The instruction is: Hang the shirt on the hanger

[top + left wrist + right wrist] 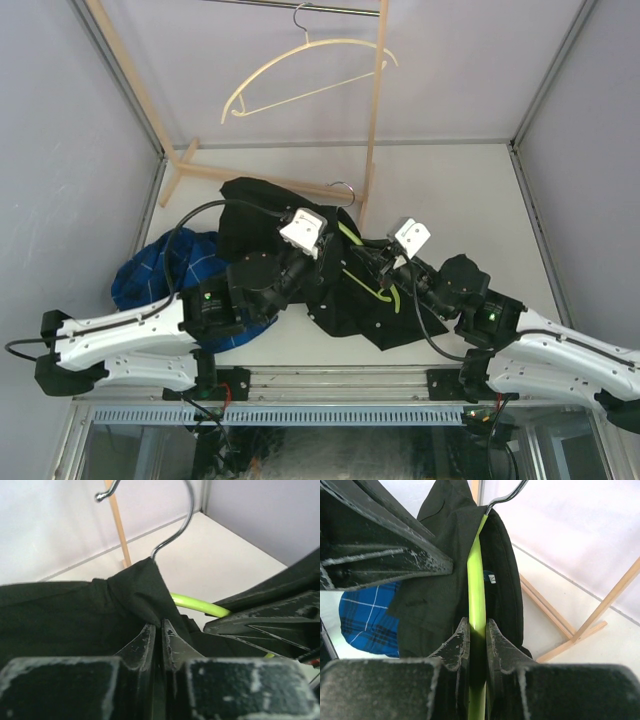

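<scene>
Right gripper (477, 628) clamped on the green hanger (475, 580) along one arm, left gripper (161, 626) pinched nearly closed on a fold of the black shirt (70, 615) draped over that hanger mid-table, blue plaid shirt (150, 268) bunched just left, cream hanger (300, 60) on the wooden rack (377, 110) behind.

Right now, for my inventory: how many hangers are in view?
2. The cream hanger hangs from the rail at the back; the lime-green hanger is inside the black shirt, between the right fingers. Cloth might hide more.
</scene>
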Motion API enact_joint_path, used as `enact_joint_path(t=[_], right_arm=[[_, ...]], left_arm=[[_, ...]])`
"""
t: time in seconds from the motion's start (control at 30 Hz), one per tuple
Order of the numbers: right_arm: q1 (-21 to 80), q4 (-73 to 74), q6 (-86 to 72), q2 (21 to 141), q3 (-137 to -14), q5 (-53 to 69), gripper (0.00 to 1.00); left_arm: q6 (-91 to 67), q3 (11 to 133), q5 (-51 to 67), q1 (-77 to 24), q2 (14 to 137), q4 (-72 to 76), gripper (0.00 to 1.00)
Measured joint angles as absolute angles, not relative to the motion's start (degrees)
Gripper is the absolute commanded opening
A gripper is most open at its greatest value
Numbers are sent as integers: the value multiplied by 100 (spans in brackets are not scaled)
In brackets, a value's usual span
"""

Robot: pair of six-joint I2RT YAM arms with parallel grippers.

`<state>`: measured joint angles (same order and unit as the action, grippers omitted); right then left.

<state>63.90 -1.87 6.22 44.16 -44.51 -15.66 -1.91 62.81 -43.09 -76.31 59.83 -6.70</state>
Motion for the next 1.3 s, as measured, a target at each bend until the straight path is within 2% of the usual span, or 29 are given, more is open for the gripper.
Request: enact_joint_path(t=[0.07, 0.7, 1.2, 1.23, 1.3], right_arm=[[6392, -189, 620, 4451, -4451, -1579, 0], [6361, -1094, 318, 4716, -4303, -1623, 0], [6045, -1608, 3, 4178, -3771, -1695, 0], [6029, -1612, -14, 4156, -3760, -1699, 0], [6018, -1610, -43, 4099, -3734, -1710, 0]], left_arm=[[-128, 6281, -4119, -7631, 5918, -611, 0], [143, 6792, -2108, -7570, 5948, -513, 0], [-19, 6855, -967, -7557, 6178, -781, 0], [-30, 6875, -963, -7559, 6211, -779, 4], [-43, 6882, -980, -7564, 6224, -790, 28]])
